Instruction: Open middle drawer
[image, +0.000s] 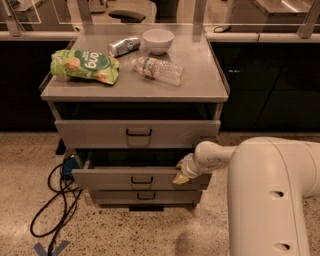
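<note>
The grey cabinet has three drawers. The middle drawer has a small black bar handle and stands pulled out some way, with a dark gap showing behind its front. My gripper is at the top edge of that drawer's front, towards its right end, right of the handle. My cream arm reaches in from the lower right and hides the drawer's right corner.
The top drawer also stands slightly out; the narrow bottom drawer is in. On the cabinet top lie a green chip bag, a can, a white bowl and a water bottle. Black cables lie on the floor at the left.
</note>
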